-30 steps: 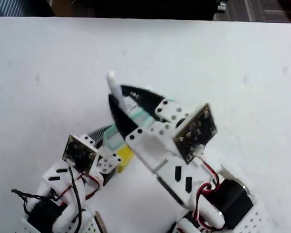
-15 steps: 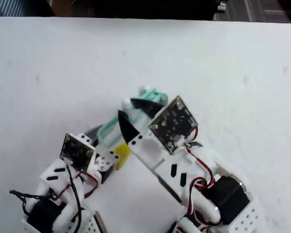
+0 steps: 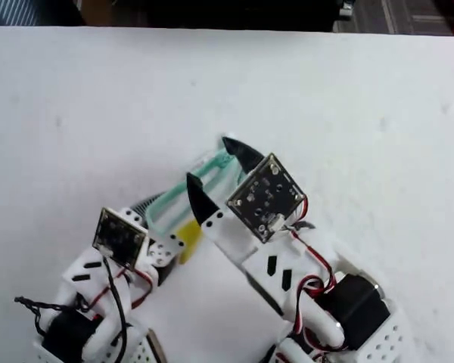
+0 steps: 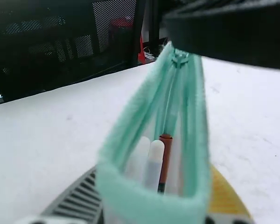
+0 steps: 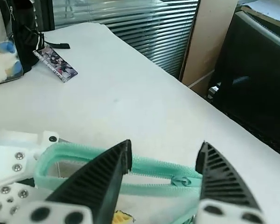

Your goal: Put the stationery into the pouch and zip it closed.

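The pouch (image 3: 169, 210) stands mouth-up on the table (image 3: 325, 98), its teal rim spread open; in the left wrist view a white pen (image 4: 154, 158) and a red pen (image 4: 165, 151) sit side by side inside, tips below the rim (so the stationery looks to be in). The zip pull (image 5: 179, 181) is at the far end of the mouth; the long axis runs from there back to the left claw (image 3: 166, 227), which is clamped on the near end and props the pouch. The right claw (image 5: 164, 154) is spread wide and straddles the far end, one black finger on each side of the rim; the pull lies between them and touches neither. This arm is the nearer to the pull. The coming move, I judge, is to pinch the pull and draw it along the axis toward the left claw; the tab is small, so a grip off-centre may slip.
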